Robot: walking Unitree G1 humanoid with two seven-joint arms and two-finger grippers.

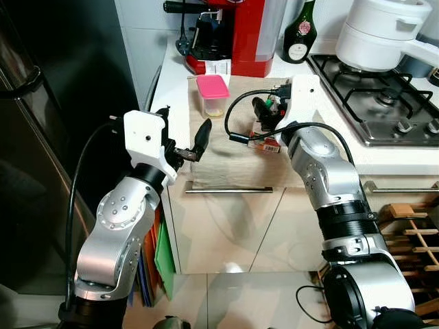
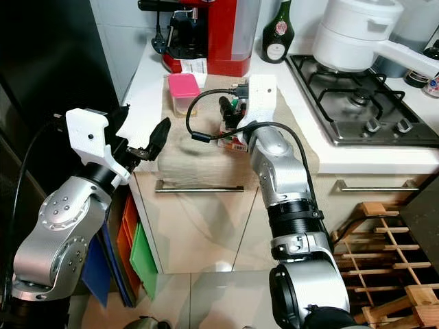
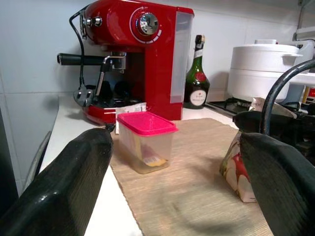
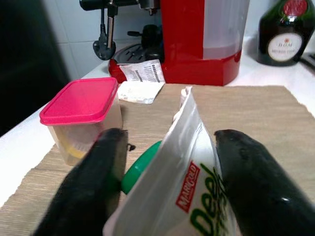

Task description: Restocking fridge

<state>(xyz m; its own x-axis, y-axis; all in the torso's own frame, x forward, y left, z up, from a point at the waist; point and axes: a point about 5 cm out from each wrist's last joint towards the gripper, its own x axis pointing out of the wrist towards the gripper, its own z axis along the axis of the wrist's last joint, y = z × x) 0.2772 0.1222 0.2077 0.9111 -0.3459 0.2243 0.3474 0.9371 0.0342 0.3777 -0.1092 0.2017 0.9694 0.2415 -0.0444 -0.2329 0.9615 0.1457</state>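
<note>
Right tool [image 4: 167, 182] stood over the woven mat [image 1: 233, 154] on the white bench [image 1: 175, 82], its two black fingers [image 4: 93, 187] set on either side of a juice carton [image 4: 182, 191]. Both fingers lay against the carton's sides, so the tool gripped the carton near its green cap [image 4: 140, 167]. The carton [image 1: 264, 140] was held just over the mat, between the stove [image 1: 374, 96] and a small clear container [image 1: 213, 96].

Left tool [image 1: 186, 140] hovered at the front left corner of the bench, beside the dark fridge [image 1: 41, 137]. Its fingers [image 3: 64, 187] were spread wide apart and held nothing.

The container [image 3: 146, 142] had a pink lid and stood upright on the mat, apart from the carton. It held a little yellowish content at the bottom.

Behind the mat stood a red coffee machine [image 3: 142, 54] against the tiled wall. A dark green bottle [image 3: 197, 73] stood just beside the machine. A white pot [image 1: 381, 31] sat on the stove.

Below the bench was a pale drawer front with a metal bar handle [image 1: 226, 190].
</note>
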